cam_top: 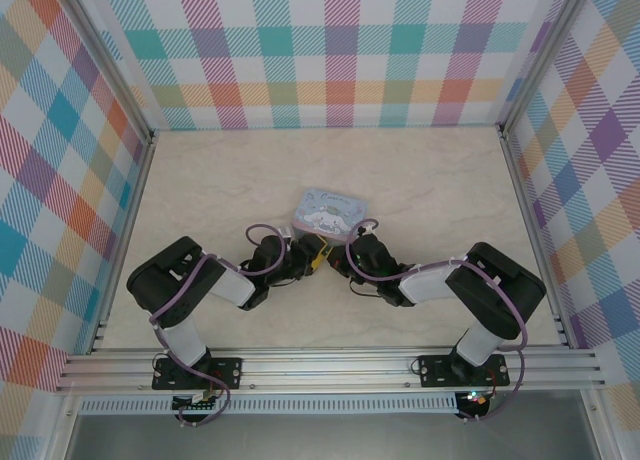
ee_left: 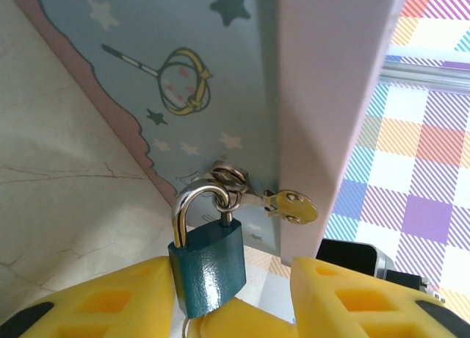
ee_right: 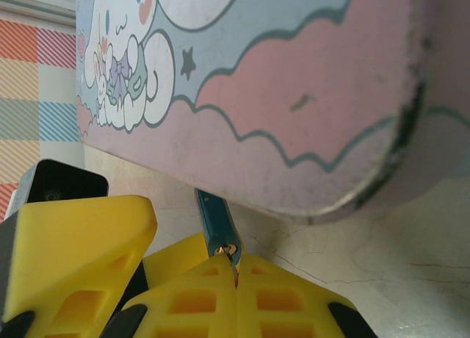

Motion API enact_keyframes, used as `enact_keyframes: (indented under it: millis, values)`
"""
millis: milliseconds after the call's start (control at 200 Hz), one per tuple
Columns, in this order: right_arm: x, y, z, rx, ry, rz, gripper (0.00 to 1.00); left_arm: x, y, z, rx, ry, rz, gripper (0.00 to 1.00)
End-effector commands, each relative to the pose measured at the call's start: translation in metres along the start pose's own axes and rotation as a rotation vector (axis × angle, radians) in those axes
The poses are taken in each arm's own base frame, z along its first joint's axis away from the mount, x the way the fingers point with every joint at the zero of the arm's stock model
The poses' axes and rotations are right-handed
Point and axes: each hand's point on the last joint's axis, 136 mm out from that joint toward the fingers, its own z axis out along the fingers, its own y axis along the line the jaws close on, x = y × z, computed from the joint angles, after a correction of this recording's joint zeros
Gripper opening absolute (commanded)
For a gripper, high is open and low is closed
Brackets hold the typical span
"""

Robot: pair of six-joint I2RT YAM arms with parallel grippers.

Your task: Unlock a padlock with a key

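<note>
Right pincer [ee_right: 236, 279] pinches key [ee_right: 234, 261] at padlock [ee_left: 209, 268]; left pincer [ee_left: 231, 294] spread loose around it. Padlock could swing, key misses!

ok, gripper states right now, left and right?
Left gripper: open, jaws either side of the padlock, gap on one side.
Right gripper: shut on the key.

left wrist: padlock [ee_left: 208, 268] base in view between left gripper [ee_left: 232, 286] fingers [ee_left: 110, 301], grip unclear; tin [ee_left: 220, 73] cut by top edge | right wrist: key [ee_right: 233, 260] almost all hidden between right gripper [ee_right: 236, 275] fingers [ee_right: 294, 301] pressed together | top view: padlock, key too small to tell
</note>
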Motion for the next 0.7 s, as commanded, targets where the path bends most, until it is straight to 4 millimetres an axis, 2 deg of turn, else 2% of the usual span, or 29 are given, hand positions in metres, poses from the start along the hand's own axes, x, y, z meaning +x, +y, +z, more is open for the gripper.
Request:
enact_keyframes:
  millis: [0, 290, 415, 635, 675, 695]
  values:
    - [0.0, 0.003, 0.001, -0.001, -0.008, 0.005, 0.0, 0.003, -0.015, 0.005, 0.056, 0.001, -0.004, 0.43]
    - [0.0, 0.002, 0.001, 0.002, -0.008, 0.008, 0.0, 0.001, -0.017, 0.007, 0.059, -0.008, 0.003, 0.28]
    - [-0.001, 0.003, 0.0, -0.001, -0.013, 0.005, 0.0, 0.001, -0.019, 0.006, 0.062, -0.012, 0.009, 0.17]
    - [-0.005, 0.003, -0.008, -0.003, -0.037, -0.03, 0.12, 0.001, -0.018, 0.002, 0.037, -0.022, 0.02, 0.0]
    - [-0.007, 0.005, -0.011, -0.009, -0.043, -0.045, 0.16, 0.0, -0.018, 0.002, 0.033, -0.023, 0.019, 0.0]
    - [-0.005, -0.001, -0.013, 0.018, -0.036, -0.056, 0.18, 0.001, -0.018, 0.002, 0.03, -0.023, 0.021, 0.0]
